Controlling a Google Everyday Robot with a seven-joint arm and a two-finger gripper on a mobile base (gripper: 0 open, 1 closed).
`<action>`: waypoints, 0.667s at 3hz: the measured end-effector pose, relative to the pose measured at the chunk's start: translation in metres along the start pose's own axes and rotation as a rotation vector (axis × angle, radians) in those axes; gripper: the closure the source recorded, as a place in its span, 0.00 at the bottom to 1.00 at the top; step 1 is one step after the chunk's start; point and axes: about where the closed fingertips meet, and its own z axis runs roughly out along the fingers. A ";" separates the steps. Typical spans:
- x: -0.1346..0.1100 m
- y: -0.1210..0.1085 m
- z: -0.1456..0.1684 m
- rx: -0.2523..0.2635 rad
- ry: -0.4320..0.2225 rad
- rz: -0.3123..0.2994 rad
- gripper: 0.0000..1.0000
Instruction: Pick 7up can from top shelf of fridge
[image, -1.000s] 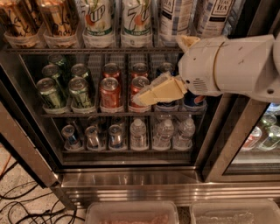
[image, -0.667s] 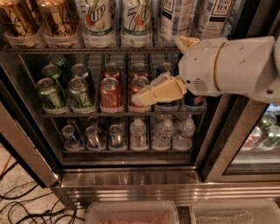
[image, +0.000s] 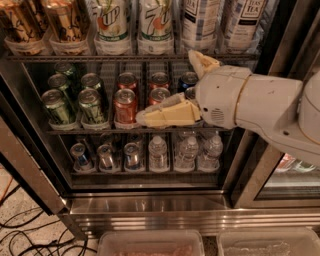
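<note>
Two 7up cans (image: 112, 20) (image: 156, 20) stand side by side in holder cups on the top shelf (image: 125, 58) of the fridge (image: 150, 207), with their tops cut off by the picture edge. My gripper (image: 167, 86) reaches in from the right on a white arm, in front of the middle shelf and just below the top shelf rail. It is open and empty. One yellowish finger (image: 170, 115) points left over the red cans. The other points up towards the rail, below and to the right of the right 7up can.
On the top shelf, gold cans (image: 65, 20) stand left of the 7up cans and tall tea cans (image: 200, 20) to their right. The middle shelf holds green cans (image: 57, 105) and red cans (image: 125, 105). Water bottles (image: 187, 152) stand lower down. Plastic bins (image: 150, 245) and cables (image: 30, 235) lie on the floor.
My gripper has shifted slightly left and down. The cans have not moved.
</note>
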 end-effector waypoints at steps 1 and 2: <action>-0.033 0.022 0.011 -0.028 -0.076 -0.027 0.00; -0.034 0.024 0.013 -0.031 -0.076 -0.029 0.00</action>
